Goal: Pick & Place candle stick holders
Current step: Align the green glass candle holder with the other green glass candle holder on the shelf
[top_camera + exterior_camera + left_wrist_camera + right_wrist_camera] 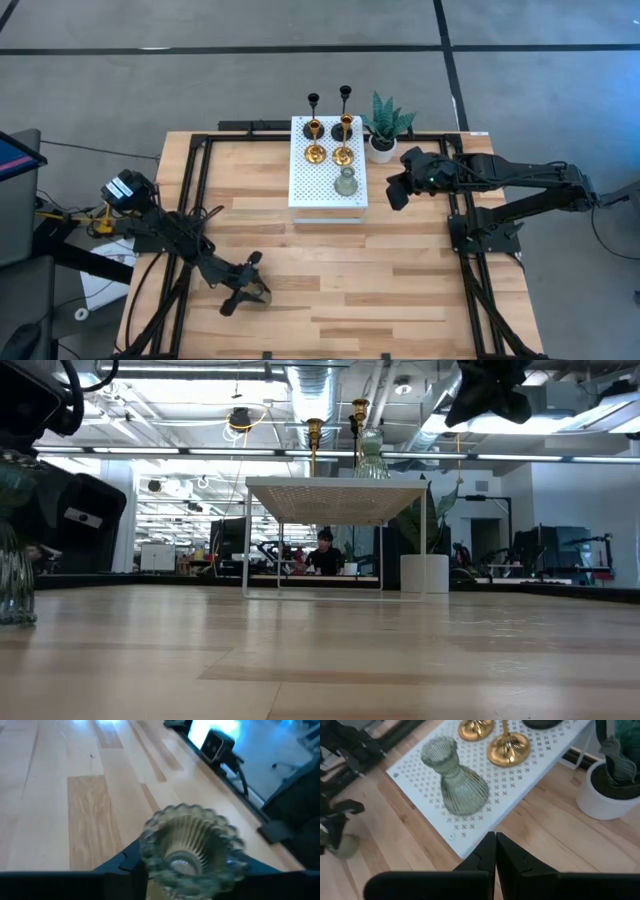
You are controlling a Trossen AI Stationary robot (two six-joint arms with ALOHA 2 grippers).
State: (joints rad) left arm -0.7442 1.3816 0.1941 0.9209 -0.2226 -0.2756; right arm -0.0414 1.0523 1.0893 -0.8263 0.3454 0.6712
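A pale-green glass candle stick holder (192, 852) stands upright on its base on the wood table (400, 290) near the front left (263, 294). My left gripper (253, 290) is closed around it. On a white perforated stand (300, 190) at the far middle stand two slim black holders (313, 100), two gold ones (343, 155) and another green glass one (455, 785). My right gripper (495, 850) hovers shut above the table, just right of the stand (395, 190), with nothing in it. My left gripper has the glass holder between its two fingers (131, 862), one on each side of the ribbed body (150, 870) below the scalloped rim. The fingers reach in nearly level from the table's left. The rim hides the exact place of contact. The holder's base (12, 615) rests on the table.
A small potted green plant (385, 125) in a white pot stands right of the stand. Black frame rails (195, 200) run along the table's left and right sides. Bare wood lies between the stand and the near edge.
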